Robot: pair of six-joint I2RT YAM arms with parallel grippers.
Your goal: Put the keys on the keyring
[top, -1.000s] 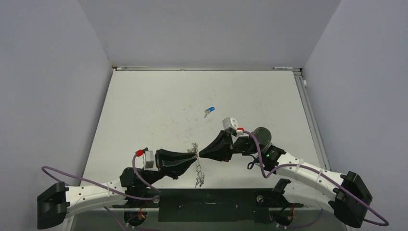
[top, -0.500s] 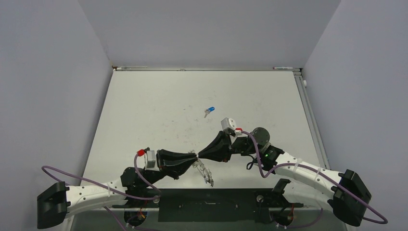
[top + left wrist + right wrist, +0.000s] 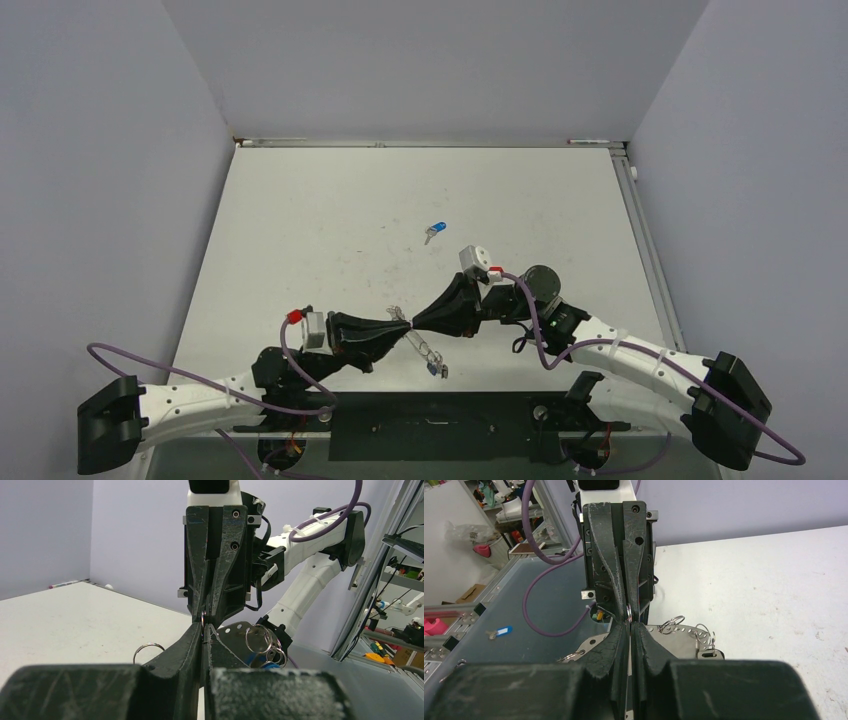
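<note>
Reaching in low and nearly level from the left base: the left arm (image 3: 200,395), its left claw (image 3: 400,322) pressed together on the keyring (image 3: 629,611), seen only as a thin arc of wire at the tips. Met nose to nose, just to the right, by the right claw (image 3: 413,319), likewise pressed together and seemingly on the same wire; impossible to tell the share pinched by each.

Hanging under that meeting point and trailing rightward toward the near edge: a perforated metal tag (image 3: 674,630) with small rings (image 3: 260,637) and a few keys (image 3: 431,360) already attached.

Farther back on the table (image 3: 300,220), well apart from both claws and a little nearer the right one: a loose blue key (image 3: 436,230), long axis on a slant, head up and right, blade down and left.

Coming in from the right base, bent at the elbow with the wrist angled down and left: the right arm (image 3: 620,350).

Probably next: hold the wire with one claw, free the other, and fetch the blue key, most likely with the right.
</note>
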